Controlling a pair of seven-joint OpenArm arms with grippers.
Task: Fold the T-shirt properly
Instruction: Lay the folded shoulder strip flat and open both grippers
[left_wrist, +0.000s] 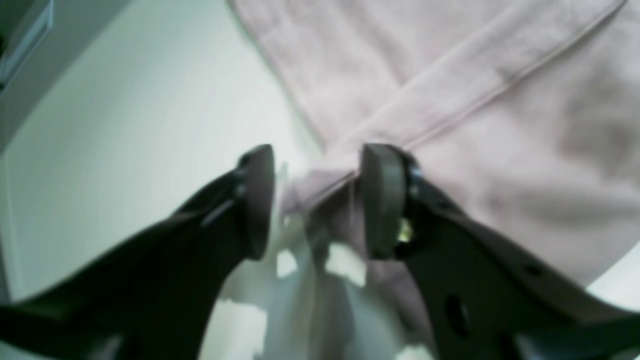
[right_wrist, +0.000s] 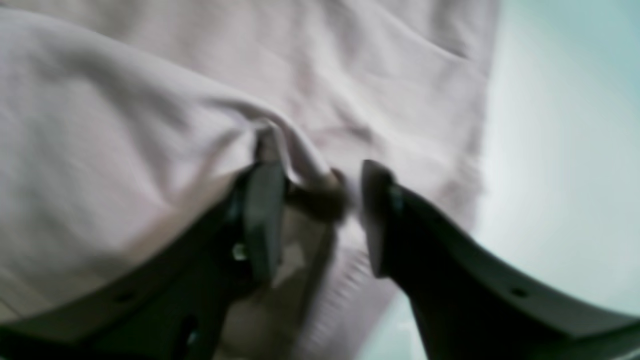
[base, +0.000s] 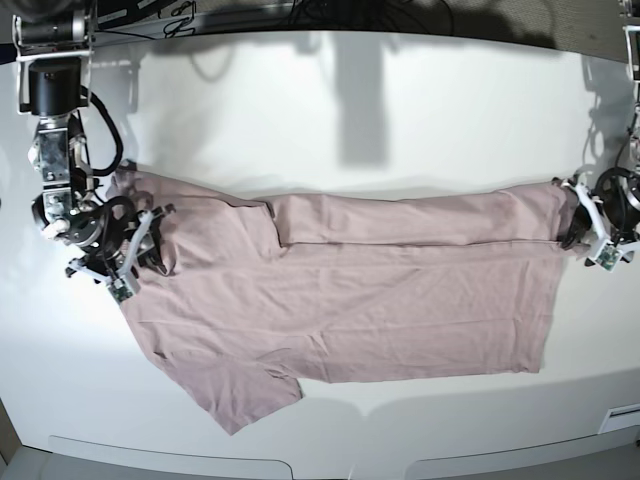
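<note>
The dusty pink T-shirt (base: 350, 300) lies spread lengthwise across the white table, its far long edge folded over toward the middle. My left gripper (left_wrist: 317, 152) is at the shirt's right end (base: 578, 222), jaws apart, with a hemmed corner of the fabric (left_wrist: 320, 185) lying loose between the fingers. My right gripper (right_wrist: 320, 170) is at the shirt's left end (base: 148, 240), also open. A ridge of cloth (right_wrist: 295, 150) drapes against its left finger and sits in the gap, not pinched.
A sleeve (base: 240, 395) sticks out at the shirt's near left corner. White table (base: 350, 120) surrounds the shirt. The arm bases and cables stand at the far left (base: 55, 90) and far right (base: 630, 190) edges.
</note>
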